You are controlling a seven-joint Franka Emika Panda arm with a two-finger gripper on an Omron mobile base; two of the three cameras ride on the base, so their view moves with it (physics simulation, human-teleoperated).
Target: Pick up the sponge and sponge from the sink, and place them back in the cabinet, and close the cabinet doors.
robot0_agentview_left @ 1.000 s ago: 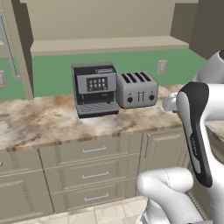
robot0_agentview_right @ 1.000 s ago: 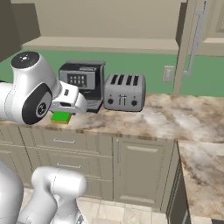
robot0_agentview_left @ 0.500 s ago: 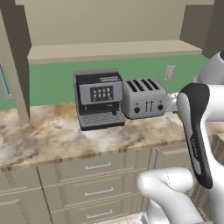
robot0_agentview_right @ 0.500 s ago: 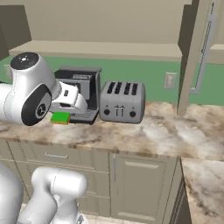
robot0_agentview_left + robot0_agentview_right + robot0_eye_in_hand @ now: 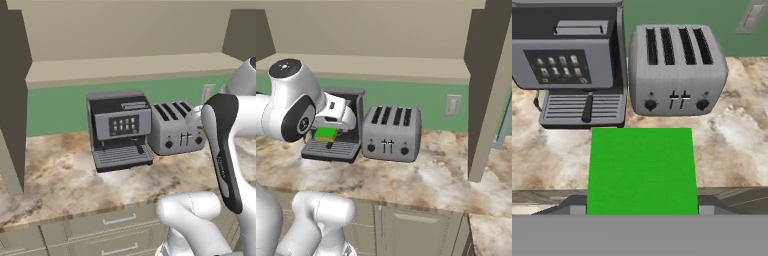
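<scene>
My gripper (image 5: 326,136) is shut on a bright green-topped sponge (image 5: 325,133), held above the counter in front of the coffee machine. In the hand view the sponge (image 5: 641,170) lies flat between my two fingertips (image 5: 573,204), its green face toward the camera. The cabinet stands open above the counter, and its beige shelf (image 5: 130,67) (image 5: 371,68) is bare. An open cabinet door (image 5: 488,100) with a thin silver handle hangs at the right edge of the right base view. The sink is out of view.
A grey coffee machine (image 5: 120,127) (image 5: 567,60) and a silver four-slot toaster (image 5: 176,129) (image 5: 392,133) (image 5: 677,70) stand side by side on the marble counter (image 5: 421,182), against the green wall. A dark cabinet panel (image 5: 12,100) rises at the left. Beige drawers (image 5: 115,225) run below the counter.
Both base views have shifted and the counter appliances look larger and nearer, so the base has driven toward the counter. The gripper keeps its hold on the green sponge.
</scene>
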